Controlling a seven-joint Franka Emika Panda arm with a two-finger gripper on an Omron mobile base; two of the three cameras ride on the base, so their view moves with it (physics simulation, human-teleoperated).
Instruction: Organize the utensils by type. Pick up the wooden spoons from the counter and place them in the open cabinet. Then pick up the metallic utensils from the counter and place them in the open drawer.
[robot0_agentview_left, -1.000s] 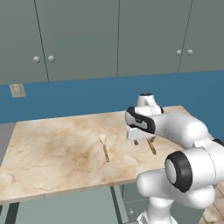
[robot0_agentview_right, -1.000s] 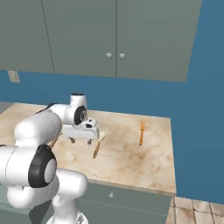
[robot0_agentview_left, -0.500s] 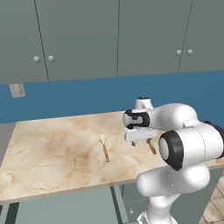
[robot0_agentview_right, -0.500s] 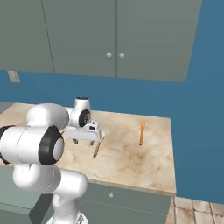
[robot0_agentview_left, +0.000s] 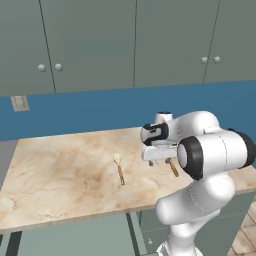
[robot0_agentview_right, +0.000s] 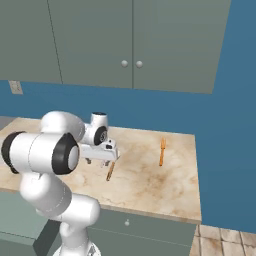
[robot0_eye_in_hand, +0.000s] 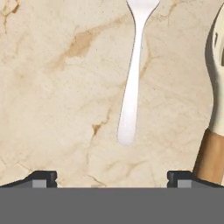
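Hovering over the counter (robot0_eye_in_hand: 52, 87), the gripper (robot0_eye_in_hand: 111, 177) stands released, grasping nothing; the metallic utensil (robot0_eye_in_hand: 131, 83) lies at 12 o'clock between the fingertips (robot0_eye_in_hand: 41, 178); a wooden spoon (robot0_eye_in_hand: 214, 113) lies at 3 o'clock.

The counter (robot0_eye_in_hand: 52, 87) is beige marble with brown veins, the metal utensil (robot0_eye_in_hand: 131, 92) silver-white, and the spoon (robot0_eye_in_hand: 214, 131) cream-bowled with an orange-brown handle.

A wooden spoon (robot0_agentview_left: 119, 170) lies on the counter (robot0_agentview_left: 55, 170). The gripper (robot0_agentview_left: 161, 161) hangs low beside a second wooden handle (robot0_agentview_left: 173, 168), perhaps touching it.
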